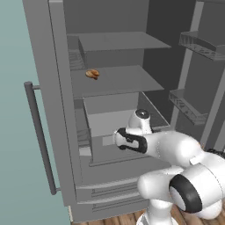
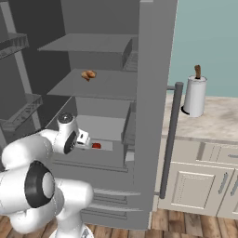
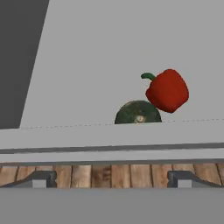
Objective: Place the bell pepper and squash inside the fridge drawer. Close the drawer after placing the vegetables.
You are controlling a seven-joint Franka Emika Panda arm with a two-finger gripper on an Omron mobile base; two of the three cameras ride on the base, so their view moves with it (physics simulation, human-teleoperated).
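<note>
We find the bell pepper [image 3: 167, 91] and the squash [image 3: 138, 113] touching, both lying inside the fridge drawer [image 3: 109, 140], which stands pulled out. The gripper [image 3: 109, 179] is spread wide, empty, just outside the drawer front; we judge only the closing push remains. An orange-brown food item [image 1: 92, 74] sits on the shelf [image 1: 118, 81] above, clear of the path.
</note>
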